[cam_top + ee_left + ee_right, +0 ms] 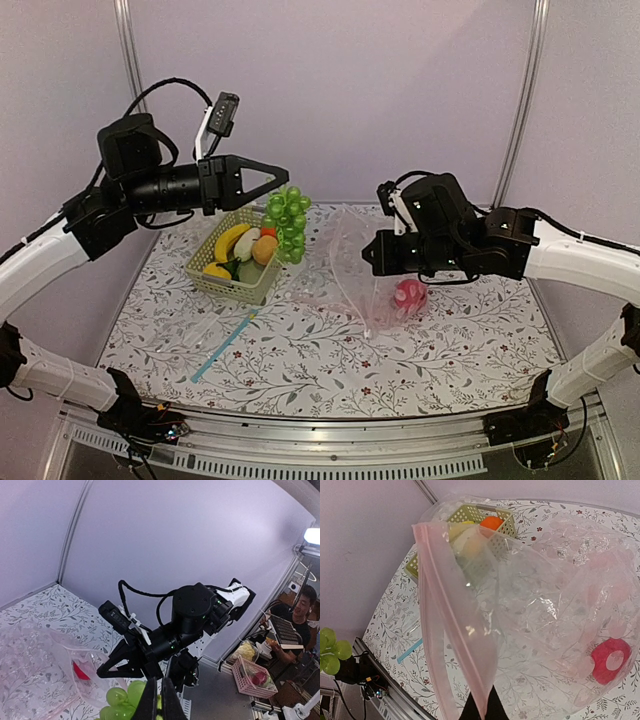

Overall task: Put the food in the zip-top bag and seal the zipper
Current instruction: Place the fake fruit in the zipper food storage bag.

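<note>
1. Left gripper (288, 188): raised above the far edge of the basket (205, 283), fingers together and clamped on the top of a green grape bunch (287, 222). The bunch hangs free, just above the basket's far right corner.
2. Right gripper (481, 707): fingers pressed together on the zipper (451, 630), the pale pink strip. It holds the mouth of the zip-top bag (350, 262) lifted.
3. Zip-top bag: right of the basket, near mid-surface, hanging crinkled from the held strip. Its low end touches the surface (450, 350).
4. In the bag: one red toy piece (408, 295) at the low right end.
5. In the basket: banana (228, 240), white radish (247, 243), orange (265, 249) and a yellow lemon (215, 272).
6. A blue strip (225, 345) lies flat on the surface, nearer than the basket.
</note>
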{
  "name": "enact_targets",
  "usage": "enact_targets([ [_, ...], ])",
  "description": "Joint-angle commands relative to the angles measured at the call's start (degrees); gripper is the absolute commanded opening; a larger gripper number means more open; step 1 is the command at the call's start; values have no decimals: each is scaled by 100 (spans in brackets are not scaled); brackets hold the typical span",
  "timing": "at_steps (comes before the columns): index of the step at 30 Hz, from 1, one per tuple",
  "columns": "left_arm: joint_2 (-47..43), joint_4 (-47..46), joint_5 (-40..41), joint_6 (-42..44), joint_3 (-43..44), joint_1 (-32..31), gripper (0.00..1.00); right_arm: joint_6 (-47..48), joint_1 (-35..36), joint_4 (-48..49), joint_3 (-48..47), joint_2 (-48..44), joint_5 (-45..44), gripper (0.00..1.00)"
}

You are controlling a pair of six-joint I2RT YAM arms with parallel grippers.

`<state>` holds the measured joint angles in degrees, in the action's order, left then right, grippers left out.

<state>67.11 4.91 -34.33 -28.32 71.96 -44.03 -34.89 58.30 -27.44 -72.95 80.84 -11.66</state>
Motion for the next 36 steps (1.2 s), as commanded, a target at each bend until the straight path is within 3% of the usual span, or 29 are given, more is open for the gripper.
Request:
enact_targets([
  [1, 186, -200, -239, -73, 289, -312, 0, 173, -90, -39, 9, -248, -91, 0],
  [7, 548, -851, -220, -51, 358, -626, 0, 271, -159, -103, -21, -322, 68, 0],
  [14, 1026, -1837, -281, -230, 325, -643, 0, 144, -166, 39, 6, -314, 356, 0],
  [24, 1542, -2544, -311, -325, 136, -650, 0, -88, -159, 367, -1, -470, 894, 0],
  [36, 1650, -1427, 440, 534, -113, -657, 0, -357, -163, 663, 17, -707, 1306, 0],
])
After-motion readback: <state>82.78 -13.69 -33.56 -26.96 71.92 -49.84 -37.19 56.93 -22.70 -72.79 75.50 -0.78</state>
